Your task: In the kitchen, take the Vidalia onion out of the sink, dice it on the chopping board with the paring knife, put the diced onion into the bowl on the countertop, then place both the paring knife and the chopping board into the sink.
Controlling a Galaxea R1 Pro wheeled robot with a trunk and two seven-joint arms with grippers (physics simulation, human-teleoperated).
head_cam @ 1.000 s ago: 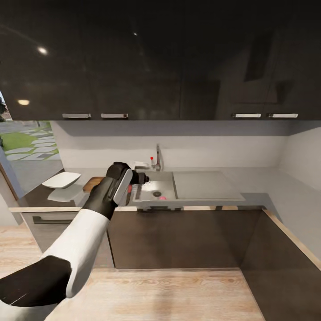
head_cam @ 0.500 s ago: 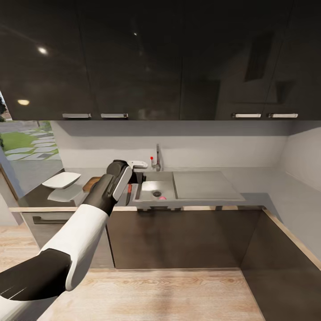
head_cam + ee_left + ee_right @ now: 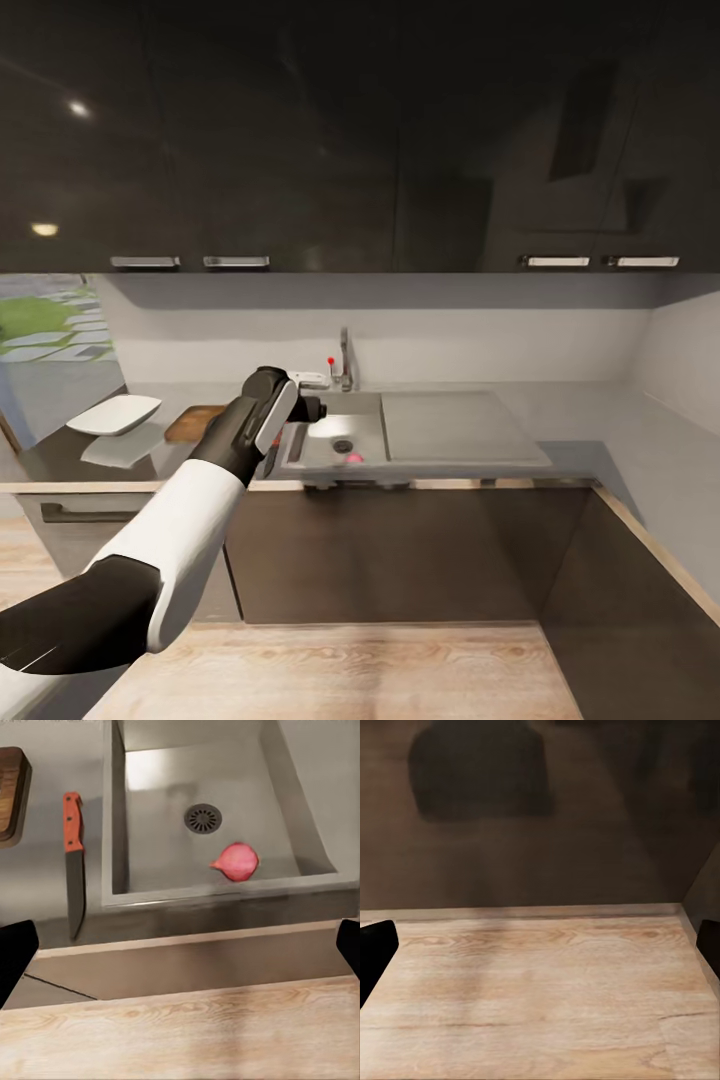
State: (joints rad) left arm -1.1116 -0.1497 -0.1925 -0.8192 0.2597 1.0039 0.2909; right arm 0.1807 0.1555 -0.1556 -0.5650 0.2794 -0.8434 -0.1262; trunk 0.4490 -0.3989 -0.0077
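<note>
The onion (image 3: 236, 861) lies in the sink (image 3: 154, 810) near the drain (image 3: 203, 817), ahead of your left hand (image 3: 300, 408), whose fingers (image 3: 15, 956) stand wide apart with nothing between them. The knife (image 3: 73, 862) lies on the bench (image 3: 45, 881) just beside the sink. The board (image 3: 13, 793) is cut off. The bowl (image 3: 113, 414) looks empty. Your right hand's fingers (image 3: 375, 954) are apart above the wooden floor (image 3: 540, 997).

The Vidalia onion (image 3: 236, 861) is pinkish-red against the matte grey sink (image 3: 300, 802). The paring knife (image 3: 73, 862) has a red handle and dark blade. The chopping board (image 3: 11, 795) is streaked brown wood; the bowl (image 3: 112, 413) white; the floor (image 3: 540, 997) pale woodgrain.
</note>
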